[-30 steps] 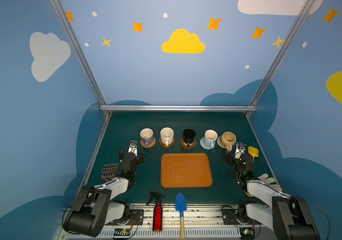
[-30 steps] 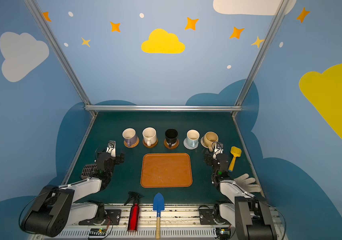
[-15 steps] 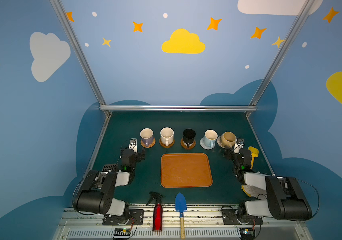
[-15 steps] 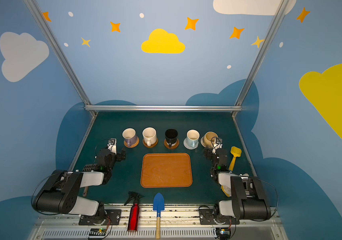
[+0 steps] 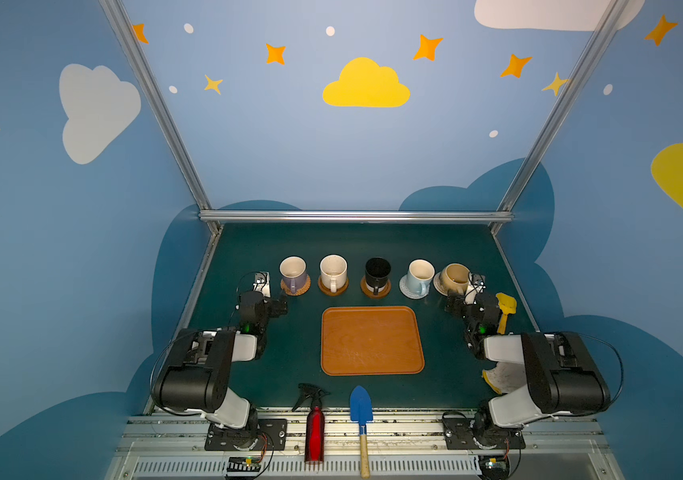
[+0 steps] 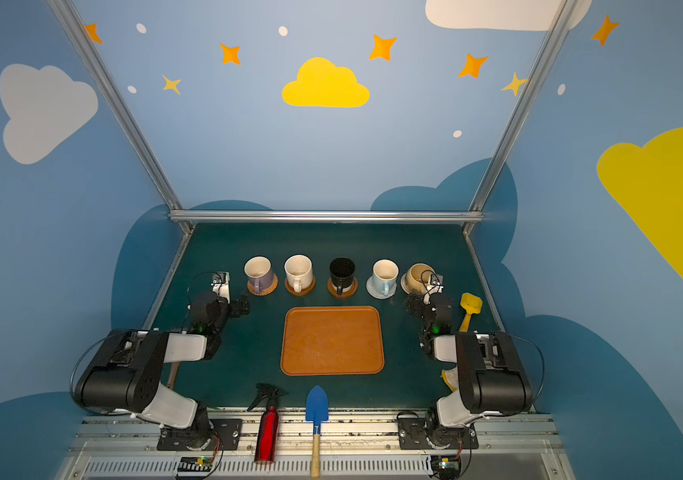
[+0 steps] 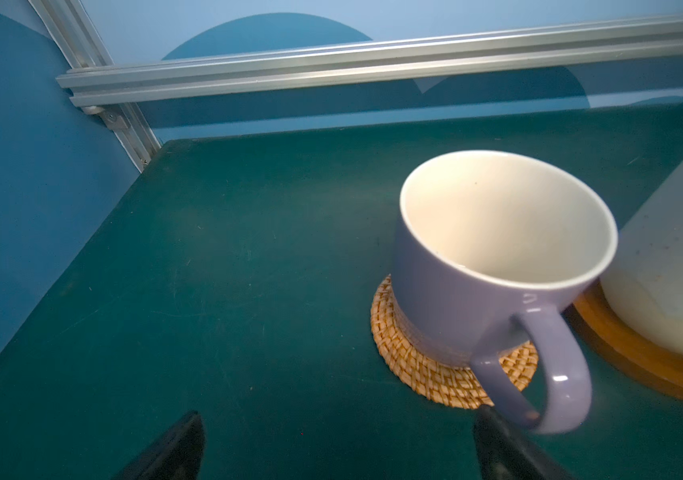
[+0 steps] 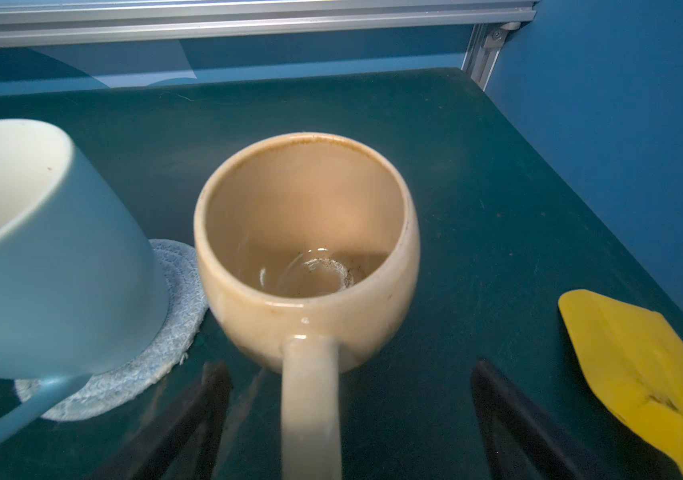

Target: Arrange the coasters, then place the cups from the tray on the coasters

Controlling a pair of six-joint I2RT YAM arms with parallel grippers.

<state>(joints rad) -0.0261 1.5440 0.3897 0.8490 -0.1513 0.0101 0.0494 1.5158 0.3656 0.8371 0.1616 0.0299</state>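
Cups [image 5: 377, 272] unmoved on coasters [image 7: 435, 374]; left pincer [image 7: 337, 415] and right pincer [image 8: 350, 368] spread, empty; arms [image 5: 202, 370] lower and further forward.

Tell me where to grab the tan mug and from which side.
Take the tan mug by its handle, approaching from where the open right pincer is: the handle juts straight toward it, lined up between its fingers. The bulging round body looks too wide for a sure hold.
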